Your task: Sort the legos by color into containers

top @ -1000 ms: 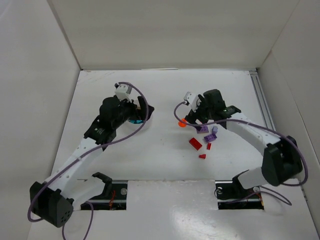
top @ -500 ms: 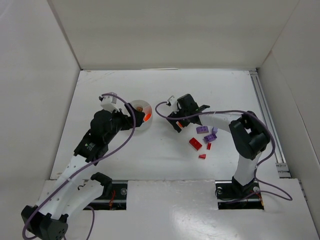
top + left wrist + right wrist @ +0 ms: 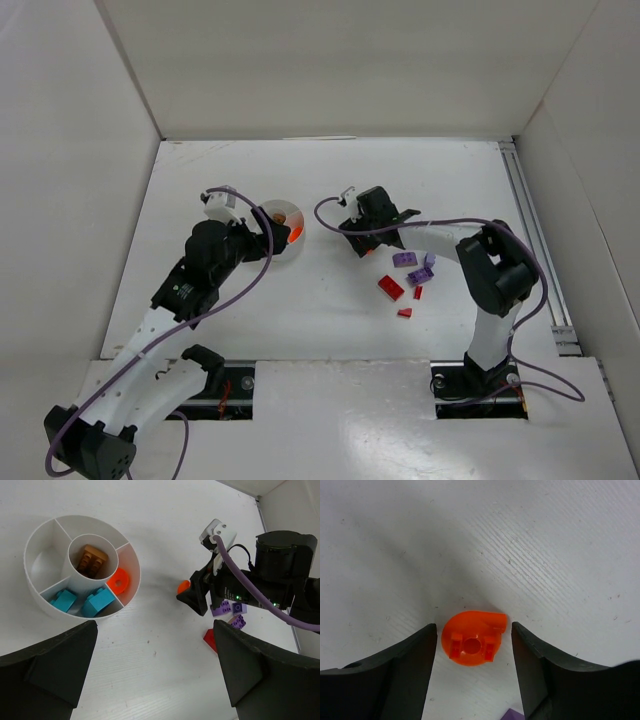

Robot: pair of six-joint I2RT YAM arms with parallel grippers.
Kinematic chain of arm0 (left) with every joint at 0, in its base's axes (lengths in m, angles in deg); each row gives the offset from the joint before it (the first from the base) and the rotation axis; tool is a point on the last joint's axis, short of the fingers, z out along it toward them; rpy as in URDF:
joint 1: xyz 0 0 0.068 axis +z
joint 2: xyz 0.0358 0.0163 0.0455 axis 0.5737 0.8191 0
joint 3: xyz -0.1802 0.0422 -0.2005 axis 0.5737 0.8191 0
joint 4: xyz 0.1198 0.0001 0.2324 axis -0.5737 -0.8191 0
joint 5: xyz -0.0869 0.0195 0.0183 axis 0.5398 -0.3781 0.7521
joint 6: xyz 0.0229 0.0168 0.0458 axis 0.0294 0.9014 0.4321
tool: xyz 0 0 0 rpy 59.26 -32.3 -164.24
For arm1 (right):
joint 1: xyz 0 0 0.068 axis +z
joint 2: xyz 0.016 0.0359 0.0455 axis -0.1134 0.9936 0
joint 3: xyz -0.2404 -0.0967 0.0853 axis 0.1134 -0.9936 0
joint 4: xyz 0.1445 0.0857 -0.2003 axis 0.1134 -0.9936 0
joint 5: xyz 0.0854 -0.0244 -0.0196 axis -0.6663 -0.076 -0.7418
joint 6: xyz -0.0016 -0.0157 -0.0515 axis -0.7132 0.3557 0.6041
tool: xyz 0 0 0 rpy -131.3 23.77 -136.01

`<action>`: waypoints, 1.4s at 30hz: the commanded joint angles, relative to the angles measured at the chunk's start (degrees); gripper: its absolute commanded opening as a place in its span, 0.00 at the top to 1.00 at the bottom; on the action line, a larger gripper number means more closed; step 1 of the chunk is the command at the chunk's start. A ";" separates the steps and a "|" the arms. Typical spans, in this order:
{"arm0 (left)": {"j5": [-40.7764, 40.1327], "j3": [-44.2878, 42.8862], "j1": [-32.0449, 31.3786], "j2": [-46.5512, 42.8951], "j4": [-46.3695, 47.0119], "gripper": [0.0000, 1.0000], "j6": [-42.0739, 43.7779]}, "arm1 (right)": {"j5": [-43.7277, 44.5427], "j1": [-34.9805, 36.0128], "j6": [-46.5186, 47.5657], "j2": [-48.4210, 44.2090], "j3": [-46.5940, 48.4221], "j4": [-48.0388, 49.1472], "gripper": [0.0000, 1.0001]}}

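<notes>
Bricks, red: nearest my bases, three small red plastic bricks [image 3: 390,288] lie loose on the white table [image 3: 330,330], close together in front of my right arm.
Bricks, purple: just beyond the red ones, a few translucent purple plastic bricks [image 3: 404,259] lie in a small cluster, some of them touching.
Right tool: my right tool [image 3: 474,630] points down at the table just left of the purple cluster, its jaws apart. The dark fingers [image 3: 395,670] stand one on each side of a single piece, with a thin strip of table showing on both sides, so nothing is clamped.
Orange piece: a round orange plastic piece with a centre hole [image 3: 472,639] lies flat on the table between those fingers.
Left tool: my left tool [image 3: 155,665] hangs above the table by the dish, jaws wide apart and holding nothing.
Dish: a round white plastic dish with wedge compartments [image 3: 35,545] sits left of the right tool, well apart from the loose bricks.
Hub: a brown studded brick [image 3: 92,560] lies in the centre cup.
Wedges: an orange plastic ring [image 3: 118,580] lies in the wedge facing the right tool. Two teal bricks [image 3: 98,600] share the neighbouring wedge.
</notes>
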 commanded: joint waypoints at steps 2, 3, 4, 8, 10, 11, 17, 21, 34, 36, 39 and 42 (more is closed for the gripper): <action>-1.18 0.21 -0.31 -0.44 2.30 0.00 -1.00 | 0.68 -0.23 -0.57 0.23 -0.27 1.64 0.36; -1.18 0.21 -0.31 -0.44 2.30 0.00 -1.01 | 0.68 -0.75 -0.57 -0.38 -0.27 1.64 0.42; -1.18 0.21 -0.31 -0.44 2.30 0.00 -1.01 | 0.68 -0.76 -0.57 -0.39 -0.27 1.64 0.45; -3.28 -1.01 -0.31 -0.44 0.64 0.00 -1.01 | -1.52 -1.28 -0.57 -0.92 -0.80 1.64 0.48; -3.29 -1.54 -0.31 -0.44 0.10 0.00 -1.54 | -2.39 -1.28 -0.57 -1.44 -0.80 2.17 0.55; -3.81 -1.55 -0.31 -0.44 0.10 0.00 -1.54 | -3.10 -1.28 -0.57 -1.44 -0.80 2.17 0.57; -4.43 -1.55 -0.31 -1.58 -0.51 0.00 -2.06 | -5.65 -1.81 2.67 -3.37 -0.80 2.79 0.62; -4.96 -1.55 -0.31 -2.20 -0.51 0.00 -2.59 | -8.11 -1.28 5.40 -5.92 -0.28 3.31 0.62; -9.44 -1.55 -0.31 -5.71 -2.97 0.00 -5.40 | -33.04 5.48 23.41 -7.78 7.54 12.44 0.63; -10.58 -1.02 -0.31 -6.94 -3.50 0.00 -5.93 | -38.49 6.01 24.91 -7.25 8.07 15.25 0.63; -10.58 -0.49 -0.31 -8.08 -3.50 0.00 -5.93 | -40.53 6.54 25.44 -4.88 9.66 18.42 0.63; -10.58 0.04 -0.31 -8.61 -3.50 0.00 -6.46 | -45.10 6.54 25.44 -2.69 10.27 23.51 0.62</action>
